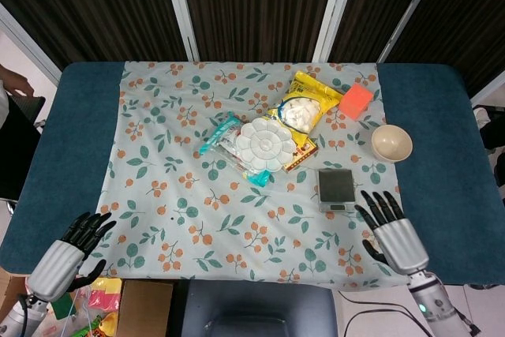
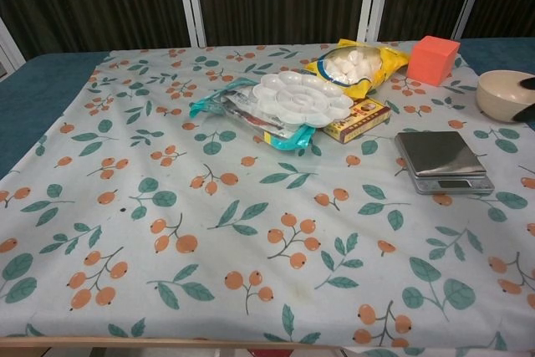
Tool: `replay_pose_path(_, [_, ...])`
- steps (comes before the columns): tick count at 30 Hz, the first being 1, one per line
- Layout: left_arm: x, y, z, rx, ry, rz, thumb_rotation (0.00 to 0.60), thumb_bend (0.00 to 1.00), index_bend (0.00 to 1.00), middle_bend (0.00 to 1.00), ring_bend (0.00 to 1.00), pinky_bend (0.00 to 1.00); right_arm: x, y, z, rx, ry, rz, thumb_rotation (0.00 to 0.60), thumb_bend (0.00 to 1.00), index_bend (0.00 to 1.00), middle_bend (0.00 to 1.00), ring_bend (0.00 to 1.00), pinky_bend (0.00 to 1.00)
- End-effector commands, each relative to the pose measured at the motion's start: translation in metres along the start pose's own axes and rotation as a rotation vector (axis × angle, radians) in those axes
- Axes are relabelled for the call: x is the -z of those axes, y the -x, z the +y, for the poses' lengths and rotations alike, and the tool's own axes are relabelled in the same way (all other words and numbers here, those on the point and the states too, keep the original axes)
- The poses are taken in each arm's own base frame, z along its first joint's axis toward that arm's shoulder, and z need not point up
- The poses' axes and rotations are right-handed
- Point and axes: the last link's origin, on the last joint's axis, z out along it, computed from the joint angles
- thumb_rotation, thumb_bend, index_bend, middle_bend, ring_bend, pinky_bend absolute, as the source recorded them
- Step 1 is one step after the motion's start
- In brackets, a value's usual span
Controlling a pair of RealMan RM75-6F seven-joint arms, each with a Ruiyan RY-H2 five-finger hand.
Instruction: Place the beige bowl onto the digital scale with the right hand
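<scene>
The beige bowl (image 1: 391,143) sits upright on the blue table near the right edge of the floral cloth; it also shows at the right border of the chest view, beige bowl (image 2: 503,94). The digital scale (image 1: 337,189), a grey platform with a small display, lies on the cloth in front of and left of the bowl, bare on top; digital scale (image 2: 440,160). My right hand (image 1: 392,231) hovers with fingers spread, just right of and nearer than the scale, holding nothing. My left hand (image 1: 66,256) stays at the near left corner, fingers apart, empty.
A white paint palette (image 1: 267,144) lies on snack packets at the cloth's middle. A yellow bag (image 1: 304,108) and an orange block (image 1: 356,100) sit behind the scale. A cardboard box (image 1: 142,305) stands below the table's front edge.
</scene>
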Motion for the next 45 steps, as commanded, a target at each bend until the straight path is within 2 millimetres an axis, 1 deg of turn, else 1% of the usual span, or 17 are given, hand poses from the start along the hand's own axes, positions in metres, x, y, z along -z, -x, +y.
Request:
replay_pose_path(1, [0.000, -0.001, -0.001, 0.004, -0.005, 0.000, 0.600, 0.44, 0.00, 0.00, 0.03, 0.06, -0.039, 0.009, -0.016, 0.092, -0.056, -0.014, 0.600, 0.65, 0.43, 0.00, 0.00, 0.00])
replay_pose_path(3, [0.001, -0.002, -0.001, 0.007, -0.005, 0.002, 0.600, 0.44, 0.00, 0.00, 0.03, 0.06, -0.049, 0.015, -0.022, 0.118, -0.062, -0.019, 0.600, 0.70, 0.46, 0.00, 0.00, 0.00])
replay_pose_path(5, [0.001, -0.002, -0.001, 0.013, -0.002, 0.001, 0.600, 0.44, 0.00, 0.00, 0.03, 0.06, -0.058, 0.022, -0.027, 0.120, -0.065, -0.033, 0.600, 0.72, 0.48, 0.00, 0.00, 0.00])
replay_pose_path(7, [0.002, -0.002, -0.001, 0.016, 0.002, 0.000, 0.600, 0.44, 0.00, 0.00, 0.03, 0.06, -0.065, 0.027, -0.032, 0.122, -0.073, -0.045, 0.600, 0.72, 0.49, 0.01, 0.00, 0.00])
replay_pose_path(11, [0.003, -0.002, 0.000, 0.016, 0.005, -0.001, 0.600, 0.44, 0.00, 0.00, 0.03, 0.06, -0.073, 0.035, -0.040, 0.130, -0.082, -0.046, 0.600, 0.72, 0.50, 0.01, 0.00, 0.00])
replay_pose_path(16, [0.005, -0.003, -0.001, 0.016, 0.002, -0.001, 0.600, 0.44, 0.00, 0.00, 0.03, 0.06, -0.082, 0.042, -0.043, 0.132, -0.068, -0.061, 0.600, 0.72, 0.50, 0.01, 0.00, 0.00])
replay_pose_path(26, [0.005, -0.003, -0.002, 0.014, -0.004, 0.002, 0.600, 0.44, 0.00, 0.00, 0.03, 0.06, -0.086, 0.053, -0.039, 0.126, -0.044, -0.092, 0.600, 0.72, 0.50, 0.01, 0.00, 0.00])
replay_pose_path(37, [0.006, -0.003, -0.002, 0.013, -0.003, 0.003, 0.600, 0.44, 0.00, 0.00, 0.03, 0.06, -0.087, 0.054, -0.044, 0.119, -0.056, -0.099, 0.600, 0.72, 0.49, 0.01, 0.00, 0.00])
replay_pose_path(45, [0.006, -0.003, -0.002, 0.012, -0.002, 0.002, 0.600, 0.44, 0.00, 0.00, 0.03, 0.06, -0.088, 0.057, -0.045, 0.128, -0.044, -0.118, 0.600, 0.72, 0.48, 0.01, 0.00, 0.00])
